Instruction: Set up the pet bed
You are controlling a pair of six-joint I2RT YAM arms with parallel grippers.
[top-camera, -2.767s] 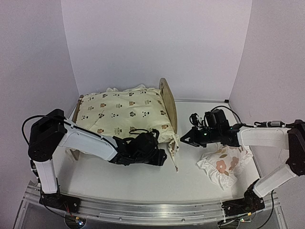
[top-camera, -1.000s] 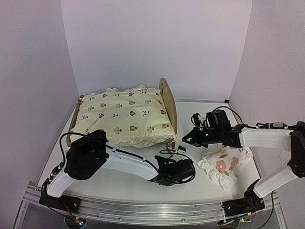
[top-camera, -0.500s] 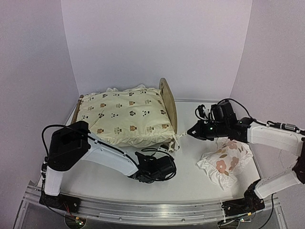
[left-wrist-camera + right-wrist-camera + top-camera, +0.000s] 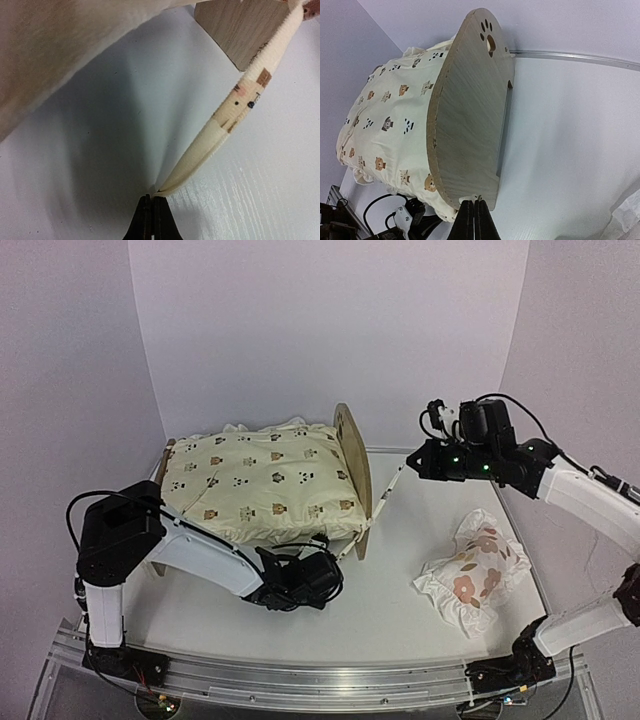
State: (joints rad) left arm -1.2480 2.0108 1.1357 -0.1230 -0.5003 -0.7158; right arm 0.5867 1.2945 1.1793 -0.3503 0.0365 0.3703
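Pet bed (image 4: 470, 125) matt pale wood; cushion (image 4: 260, 480) soft printed cloth.

Closed left claw (image 4: 152, 199) pinches tie strap (image 4: 235, 107) end; strap arcs past pet bed (image 4: 240, 25) leg.

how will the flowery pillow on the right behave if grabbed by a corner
Probably floppy: the pillow lies slumped and creased, so a corner pinch would likely leave the rest sagging. Likely light, being puffy ruffled fabric. Unlikely to roll; it rests flat on the table.

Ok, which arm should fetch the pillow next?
Right, probably: the right gripper is nearer the pillow; the left gripper sits low before the bed, farther off. Both are shut on ties.
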